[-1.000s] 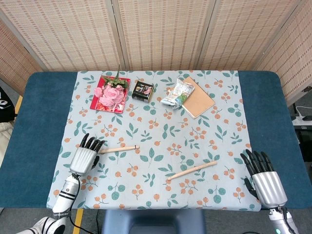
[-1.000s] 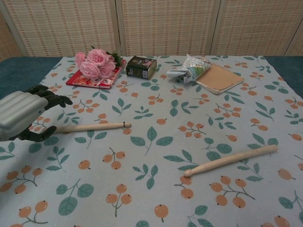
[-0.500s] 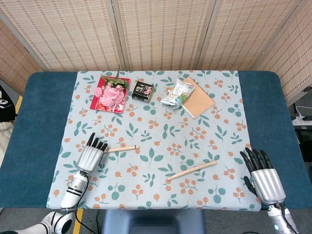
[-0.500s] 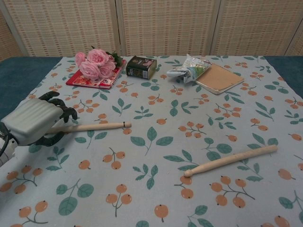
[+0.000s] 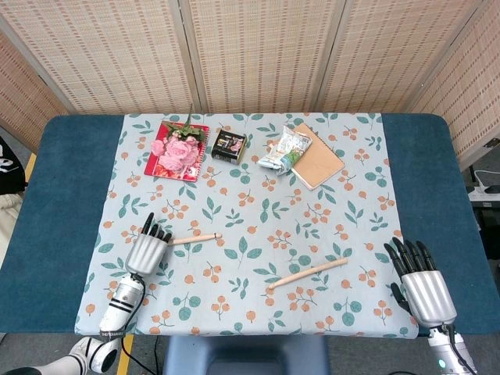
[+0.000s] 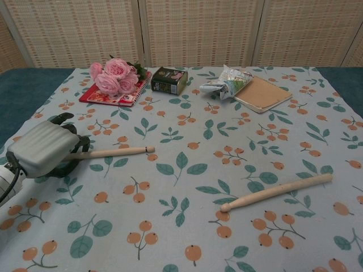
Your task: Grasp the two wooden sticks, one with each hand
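Two wooden sticks lie on the floral tablecloth (image 5: 250, 203). The left stick (image 5: 195, 237) (image 6: 116, 152) points right, and its left end disappears into my left hand (image 5: 146, 254) (image 6: 42, 150), whose fingers curl round it from above while the thumb wraps below. The right stick (image 5: 307, 273) (image 6: 278, 191) lies slanted near the front, touched by nothing. My right hand (image 5: 422, 285) hovers at the table's front right corner, well right of that stick, with its fingers spread and nothing in it. The chest view does not show the right hand.
Along the back stand a red notebook with pink roses (image 5: 178, 148) (image 6: 113, 79), a dark tin (image 5: 229, 144) (image 6: 169, 80), a crumpled snack packet (image 5: 285, 150) (image 6: 227, 82) and a brown notebook (image 5: 316, 166) (image 6: 262, 93). Folding screens close off the far side.
My left hand has slid right and down onto the left stick's end and its fingers have curled in around it. The stick shifted slightly left. The right hand barely moved.
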`<act>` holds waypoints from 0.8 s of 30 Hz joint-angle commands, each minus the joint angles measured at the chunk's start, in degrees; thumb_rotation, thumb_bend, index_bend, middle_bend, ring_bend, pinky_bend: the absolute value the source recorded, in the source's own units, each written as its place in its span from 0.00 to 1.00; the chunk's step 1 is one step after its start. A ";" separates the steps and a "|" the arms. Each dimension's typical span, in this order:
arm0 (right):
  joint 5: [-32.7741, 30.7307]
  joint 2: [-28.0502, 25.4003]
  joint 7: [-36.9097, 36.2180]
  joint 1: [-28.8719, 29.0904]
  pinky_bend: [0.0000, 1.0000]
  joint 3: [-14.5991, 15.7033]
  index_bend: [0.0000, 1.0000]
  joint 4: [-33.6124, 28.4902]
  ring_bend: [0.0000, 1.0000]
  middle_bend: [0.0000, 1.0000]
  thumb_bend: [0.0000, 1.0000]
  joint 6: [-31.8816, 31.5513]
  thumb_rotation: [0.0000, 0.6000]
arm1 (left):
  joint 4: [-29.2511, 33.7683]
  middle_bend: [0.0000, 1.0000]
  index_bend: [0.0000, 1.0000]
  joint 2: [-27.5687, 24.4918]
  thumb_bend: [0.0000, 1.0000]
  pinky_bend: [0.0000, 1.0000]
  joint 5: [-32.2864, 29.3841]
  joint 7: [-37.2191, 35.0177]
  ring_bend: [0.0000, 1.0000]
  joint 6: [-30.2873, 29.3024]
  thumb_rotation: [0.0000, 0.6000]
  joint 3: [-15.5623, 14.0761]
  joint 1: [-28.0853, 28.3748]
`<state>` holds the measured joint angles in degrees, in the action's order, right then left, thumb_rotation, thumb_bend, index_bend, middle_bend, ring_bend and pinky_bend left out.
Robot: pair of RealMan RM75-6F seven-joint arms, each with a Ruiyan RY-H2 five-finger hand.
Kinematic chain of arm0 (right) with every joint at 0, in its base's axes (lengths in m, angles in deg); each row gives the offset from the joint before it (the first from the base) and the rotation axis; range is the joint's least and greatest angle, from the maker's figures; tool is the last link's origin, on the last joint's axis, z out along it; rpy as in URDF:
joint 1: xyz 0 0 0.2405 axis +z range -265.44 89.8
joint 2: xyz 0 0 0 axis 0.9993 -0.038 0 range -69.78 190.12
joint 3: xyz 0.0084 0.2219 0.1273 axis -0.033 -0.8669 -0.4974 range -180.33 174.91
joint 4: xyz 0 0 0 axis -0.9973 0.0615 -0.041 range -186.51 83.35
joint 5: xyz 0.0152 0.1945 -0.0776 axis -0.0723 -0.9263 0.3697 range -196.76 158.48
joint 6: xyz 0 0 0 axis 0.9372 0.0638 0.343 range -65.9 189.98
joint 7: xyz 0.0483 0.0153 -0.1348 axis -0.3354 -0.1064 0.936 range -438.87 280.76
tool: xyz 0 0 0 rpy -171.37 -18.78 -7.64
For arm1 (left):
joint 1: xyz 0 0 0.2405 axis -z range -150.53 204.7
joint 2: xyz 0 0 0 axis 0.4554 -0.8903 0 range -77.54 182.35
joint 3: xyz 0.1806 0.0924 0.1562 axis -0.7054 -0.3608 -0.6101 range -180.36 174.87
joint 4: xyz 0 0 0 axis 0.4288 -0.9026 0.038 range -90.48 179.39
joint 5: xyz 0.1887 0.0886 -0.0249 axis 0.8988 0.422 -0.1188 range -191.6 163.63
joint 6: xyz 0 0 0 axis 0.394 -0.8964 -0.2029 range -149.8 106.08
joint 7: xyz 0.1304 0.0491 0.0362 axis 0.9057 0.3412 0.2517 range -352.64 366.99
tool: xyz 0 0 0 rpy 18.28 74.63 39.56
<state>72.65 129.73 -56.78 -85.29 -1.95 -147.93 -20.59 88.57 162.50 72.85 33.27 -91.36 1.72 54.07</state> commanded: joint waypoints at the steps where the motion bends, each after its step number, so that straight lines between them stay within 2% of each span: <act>1: -0.22 0.11 0.20 0.09 0.00 -0.02 0.00 -0.02 0.00 0.00 0.36 0.13 1.00 | -1.30 0.60 0.57 0.53 0.44 0.09 -0.07 -0.08 0.32 -0.41 1.00 -0.14 0.09; 5: -0.62 0.34 1.21 0.51 0.00 -0.09 0.00 -0.20 0.00 0.00 0.36 0.88 1.00 | -2.54 0.71 0.68 0.93 0.46 0.09 0.18 -1.37 0.38 -1.19 1.00 -0.43 0.13; 11: -1.24 1.12 6.92 2.86 0.00 -0.75 0.00 -1.49 0.00 0.00 0.36 4.25 1.00 | -2.16 0.83 0.81 -0.42 0.53 0.11 3.85 -7.52 0.46 -7.87 1.00 -2.16 -0.44; 17: -2.78 3.75 15.18 6.95 0.00 -1.62 0.01 -2.47 0.00 0.00 0.36 10.46 1.00 | 1.95 0.84 0.82 -3.77 0.53 0.11 6.08 -8.68 0.47 -13.24 1.00 -3.03 -1.51; 24: -5.20 12.40 19.64 11.88 0.00 -2.59 0.15 2.94 0.00 0.14 0.36 17.17 1.00 | 6.26 0.85 0.83 -7.09 0.53 0.11 5.82 -7.84 0.47 -14.36 1.00 -3.45 -3.07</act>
<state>68.67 139.51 -38.91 -75.23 -3.95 -147.11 -5.53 94.45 155.75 78.72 25.30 -105.54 -1.50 51.37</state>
